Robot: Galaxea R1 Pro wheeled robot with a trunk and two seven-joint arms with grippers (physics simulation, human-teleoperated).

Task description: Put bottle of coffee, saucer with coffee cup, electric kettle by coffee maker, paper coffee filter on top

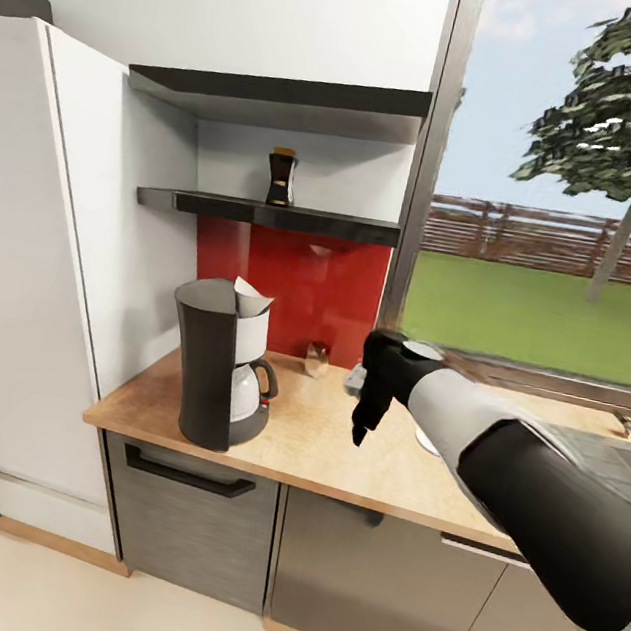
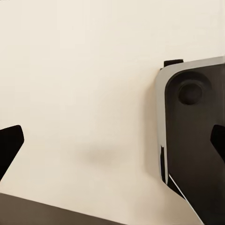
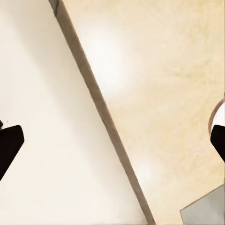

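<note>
One bottle of coffee (image 1: 281, 177) waits up on the kitchen shelf (image 1: 270, 215); we judge it rigid, light, slick-sided, best gripped around its middle. Our right gripper (image 1: 370, 410) hangs released over the worktop (image 1: 307, 441), and the left gripper (image 2: 112, 145) is spread too. Below, the coffee maker (image 1: 220, 362) with its filter (image 1: 250, 297) crowds the reach upward.

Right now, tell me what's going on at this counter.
The robot's right gripper hangs open and empty over the kitchen countertop, beside the coffee cup. The coffee maker stands at the counter's left end with the paper coffee filter on top. The bottle of coffee is on the kitchen shelf.
</note>
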